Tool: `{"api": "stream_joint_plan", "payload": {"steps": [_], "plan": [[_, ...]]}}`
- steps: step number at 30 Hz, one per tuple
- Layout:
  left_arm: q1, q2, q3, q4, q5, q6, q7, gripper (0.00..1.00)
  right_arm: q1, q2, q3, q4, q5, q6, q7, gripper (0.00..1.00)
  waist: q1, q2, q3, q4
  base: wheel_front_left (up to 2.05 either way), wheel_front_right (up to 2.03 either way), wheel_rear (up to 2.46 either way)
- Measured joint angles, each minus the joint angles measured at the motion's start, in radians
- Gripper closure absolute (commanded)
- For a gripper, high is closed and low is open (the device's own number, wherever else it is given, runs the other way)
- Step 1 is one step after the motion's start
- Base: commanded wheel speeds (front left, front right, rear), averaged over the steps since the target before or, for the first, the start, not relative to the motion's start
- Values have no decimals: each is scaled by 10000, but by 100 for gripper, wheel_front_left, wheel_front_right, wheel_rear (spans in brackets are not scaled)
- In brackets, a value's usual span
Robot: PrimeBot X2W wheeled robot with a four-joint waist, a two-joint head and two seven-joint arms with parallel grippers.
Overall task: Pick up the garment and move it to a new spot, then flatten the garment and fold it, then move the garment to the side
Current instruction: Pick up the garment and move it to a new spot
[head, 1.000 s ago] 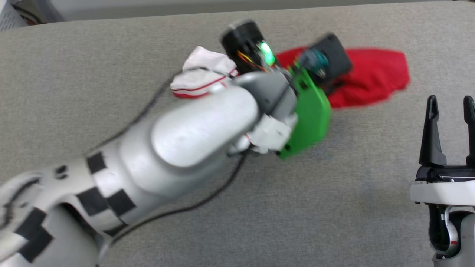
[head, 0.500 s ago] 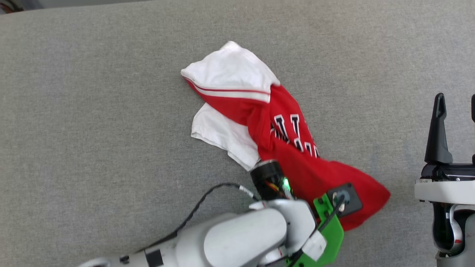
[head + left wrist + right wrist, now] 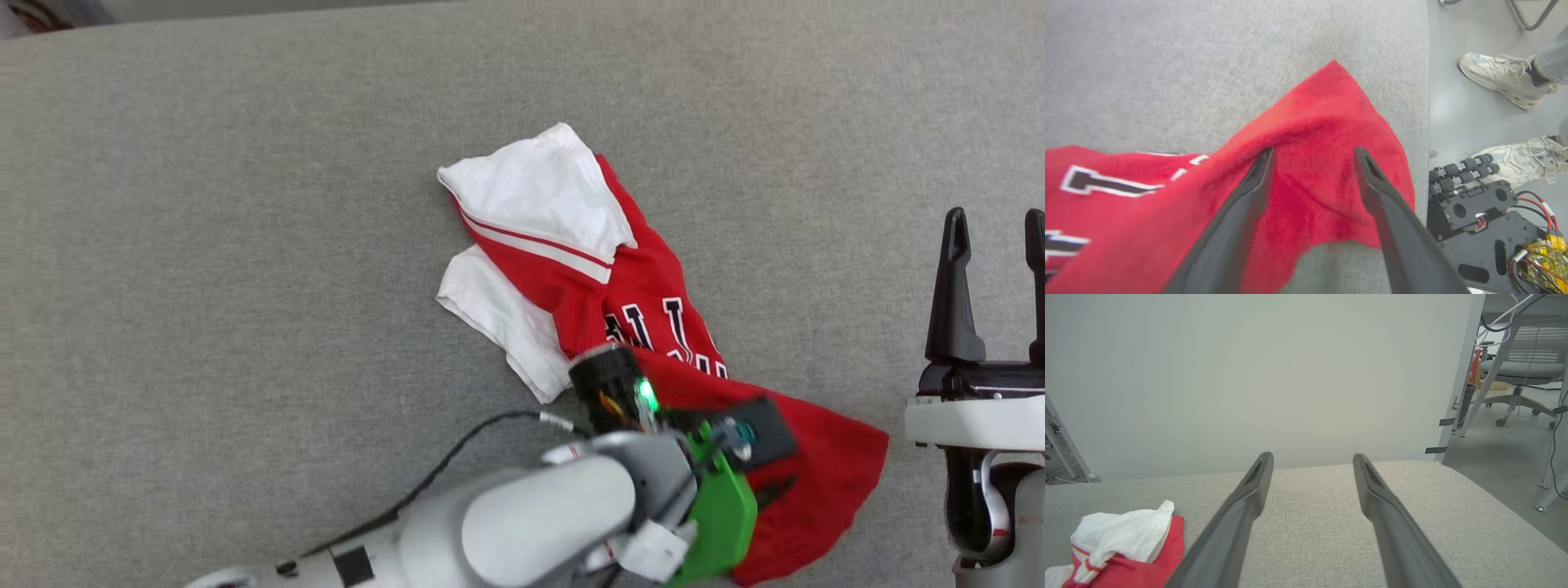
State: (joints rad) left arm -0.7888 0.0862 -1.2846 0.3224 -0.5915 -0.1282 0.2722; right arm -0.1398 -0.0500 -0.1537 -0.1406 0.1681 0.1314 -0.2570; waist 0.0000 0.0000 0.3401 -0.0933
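Head view first: the garment (image 3: 645, 302) lies crumpled in the middle of the grey padded surface (image 3: 204, 245). Its white sleeves are on the far side, and the red body trails near and to the right, under the left arm (image 3: 539, 523). The right gripper (image 3: 994, 216) stands at the right edge, well apart from the cloth, fingers parted and holding nothing.

Left wrist view: the left gripper (image 3: 1314, 153) is spread wide over a red corner of the garment. The cloth lies loose beneath the fingers, not pinched. A person's pale shoes (image 3: 1502, 77) stand on the floor past the edge.

Right wrist view: fingers wide over the grey surface, the garment at lower left.
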Motion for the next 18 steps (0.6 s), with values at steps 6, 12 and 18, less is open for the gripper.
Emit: {"api": "stream_joint_plan", "payload": {"steps": [6,12,18], "plan": [[-687,-146,999,1099,309,514,-3175,0,454,2,58,125,-33,0,0,0,0,0,-677,277,0,0,0],[-565,199,2257,1743,284,1626,-4838,0,801,2,150,219,-19,0,0,0,0,0,-1368,604,0,0,0],[300,1335,3649,1687,81,2767,-5265,0,1139,2,198,234,-21,0,0,0,0,0,-1940,971,0,0,0]]}}
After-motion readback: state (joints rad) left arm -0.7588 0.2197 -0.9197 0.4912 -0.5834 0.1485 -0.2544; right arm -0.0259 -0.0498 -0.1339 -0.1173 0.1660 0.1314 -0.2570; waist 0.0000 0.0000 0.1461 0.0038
